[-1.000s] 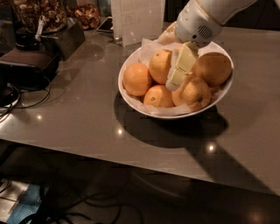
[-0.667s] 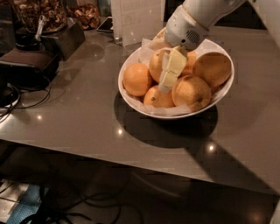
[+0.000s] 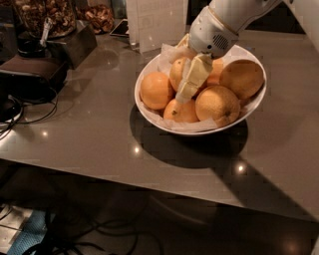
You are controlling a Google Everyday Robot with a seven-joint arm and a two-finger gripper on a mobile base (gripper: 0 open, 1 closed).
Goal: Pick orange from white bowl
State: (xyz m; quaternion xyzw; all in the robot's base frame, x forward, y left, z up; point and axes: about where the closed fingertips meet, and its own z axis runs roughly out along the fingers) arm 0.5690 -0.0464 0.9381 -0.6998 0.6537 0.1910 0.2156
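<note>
The white bowl [image 3: 149,117], lined with crinkled white paper, stands on the grey table and holds several oranges. The bright-orange, smooth orange [image 3: 155,90] lies at the bowl's left side. Paler dimpled oranges [image 3: 218,105] lie at the front right and back right, and a smaller deep-orange one [image 3: 183,112] lies at the front. My gripper [image 3: 183,94] reaches down from the upper right into the middle of the bowl. Its pale tip sits just right of the bright orange, above the small one, and partly hides another orange behind it.
A dark stand [image 3: 35,67] with cables sits at the table's left. Jars of nuts [image 3: 47,15] and a white card holder [image 3: 157,22] stand at the back. The table's front edge [image 3: 149,191] drops to a floor with cables.
My gripper has moved left and a little lower in the bowl, from over the right-hand oranges to beside the bright orange. The oranges have not shifted.
</note>
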